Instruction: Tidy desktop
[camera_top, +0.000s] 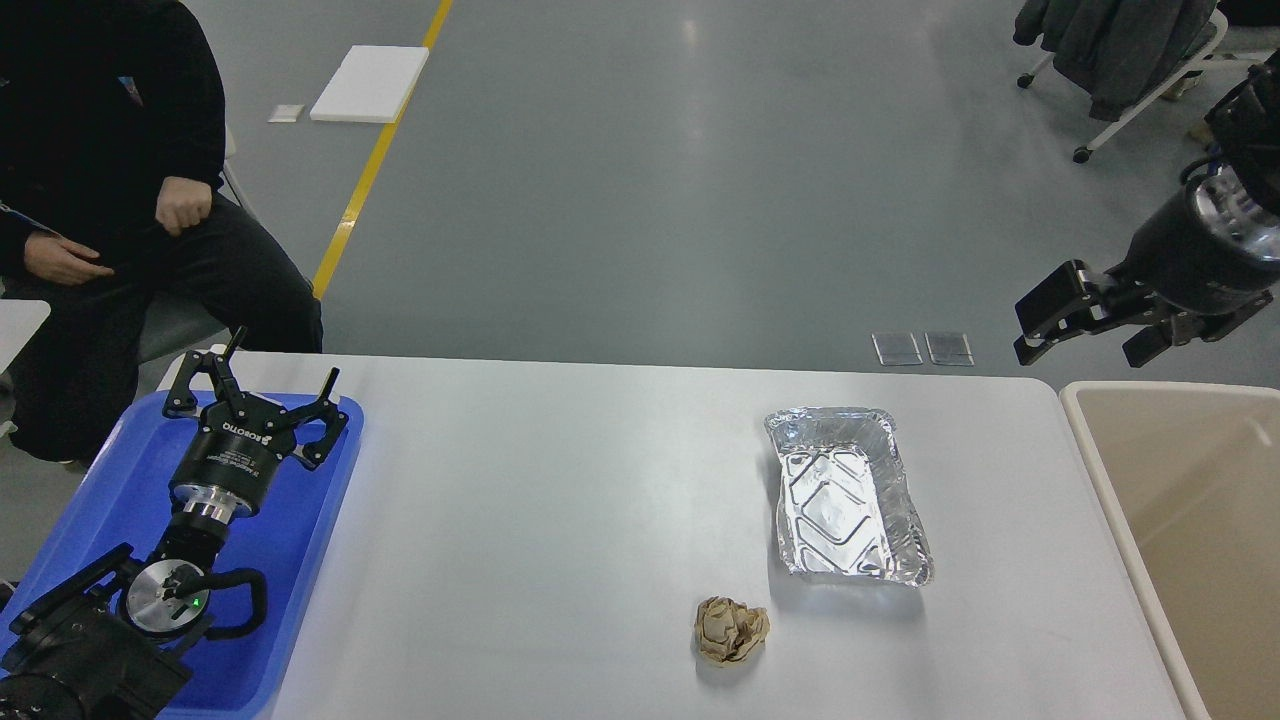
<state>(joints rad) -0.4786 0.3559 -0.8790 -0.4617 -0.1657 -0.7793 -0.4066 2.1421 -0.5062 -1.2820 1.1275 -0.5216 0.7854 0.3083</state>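
Note:
The white desktop (560, 520) spans most of the view. On its right half lies an empty foil container (848, 495). A crumpled brown paper ball (731, 630) sits just in front of it, nearer me. My left gripper (282, 372) hovers over the blue tray at the far left, fingers spread open and empty. At the upper right my right gripper (1040, 322) hangs above the table's far right corner, open and holding nothing.
A blue plastic tray (300, 560) lies at the left end of the desktop under my left arm. A beige rimmed bin (1180, 520) stands against the right end. A seated person in black (120, 200) is beyond the far left corner.

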